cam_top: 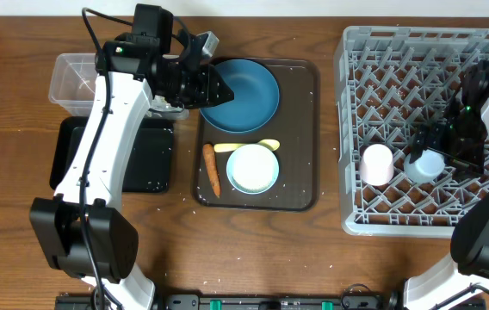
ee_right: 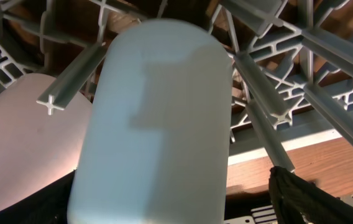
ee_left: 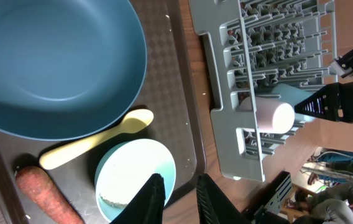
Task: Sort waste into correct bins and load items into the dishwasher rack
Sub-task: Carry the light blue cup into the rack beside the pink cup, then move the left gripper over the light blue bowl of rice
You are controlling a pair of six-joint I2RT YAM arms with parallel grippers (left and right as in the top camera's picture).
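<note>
Landmark: dark brown rectangular serving tray [cam_top: 300,129]; all places below given vs it.
L gripper [cam_top: 214,86]: over tray's far-left corner, above rim of dark blue round plate [cam_top: 244,95]; fingers [ee_left: 155,199] slightly parted, nothing btw them.
R gripper [cam_top: 434,153]: well right of tray, inside large grey plastic lattice rack [cam_top: 341,129], at light blue cup [cam_top: 425,164]; fingers [ee_right: 288,193] flank cup, can't tell if pinching or merely around it.
Risk 1: cup sits among upright pegs; if let go crooked, prob tips or wedges against pale pink cup [cam_top: 377,164] just beside it on tray side.
Risk 2: a finger snagging a peg on way out could drag cup or jolt rack.
Risk 3: plate lies flat w/ low rim; a shallow bite by L fingers likely slips, dropping plate onto its neighbours.
Risk 4: a swept plate could knock thin orange carrot [cam_top: 212,170] off tray's near-left part.
In the way: pale yellow plastic spoon [cam_top: 225,147] lies btw plate and light blue bowl w/ white inside [cam_top: 253,169] on tray's near half, close to both.
Bins: clear rectangular plastic tub [cam_top: 68,82] and shallow black rectangular tray [cam_top: 154,159], both left of serving tray, partly hidden under L arm.
Left to do, by guess: plate, bowl, spoon to rack; carrot to a bin.
</note>
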